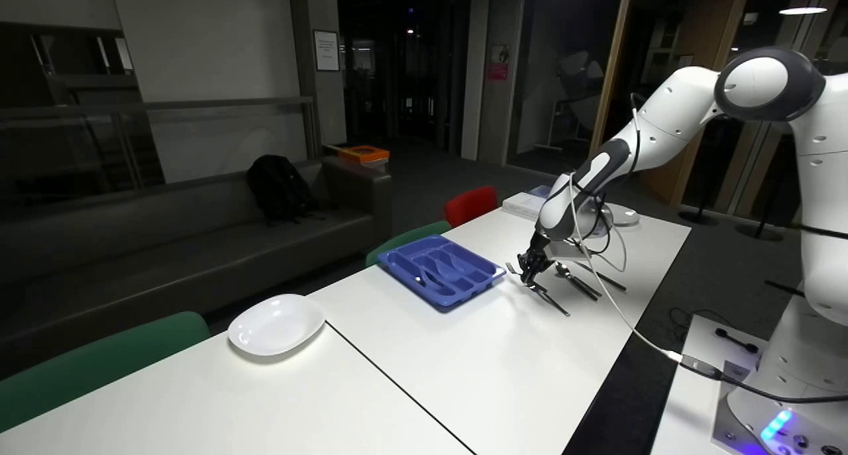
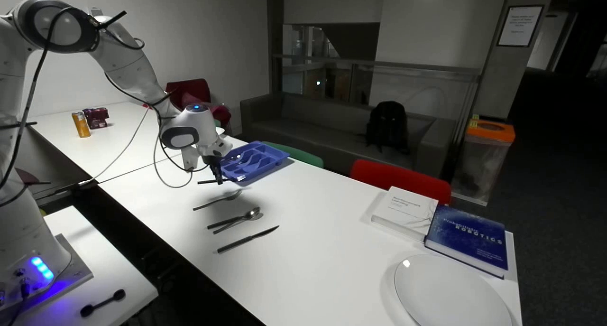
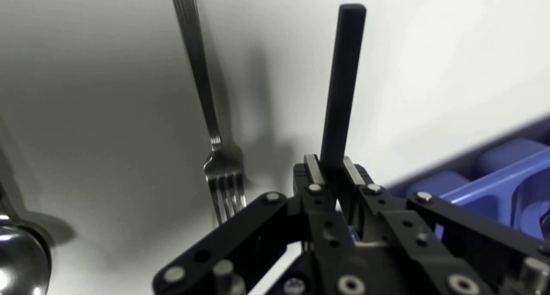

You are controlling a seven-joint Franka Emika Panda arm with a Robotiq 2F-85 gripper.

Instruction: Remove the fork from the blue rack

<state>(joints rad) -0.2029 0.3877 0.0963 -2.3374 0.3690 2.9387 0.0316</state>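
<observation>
My gripper [image 3: 331, 166] is shut on the black handle of a fork [image 3: 343, 84]. In an exterior view the held fork [image 2: 206, 181] sits above the table, and small tines [image 1: 511, 267] show just past the gripper [image 1: 528, 279]. The fingers hide its middle. The bright-blue rack [image 1: 474, 295] lies flat on the table close beside the gripper. The rack's rim also shows at the right in the wrist view [image 3: 485, 183]. The gripper is outside the rack, over the white table. A dark utensil [image 1: 430, 279] lies in a rack compartment.
A metal fork [image 3: 200, 76] lies on the table below the gripper. Past it lie spoons [image 2: 237, 218] and a black-handled knife [image 2: 247, 239]. A white plate [image 1: 277, 324], another plate [image 2: 450, 293] and two books [image 2: 467, 238] stand farther off. Chairs line the table's far edge.
</observation>
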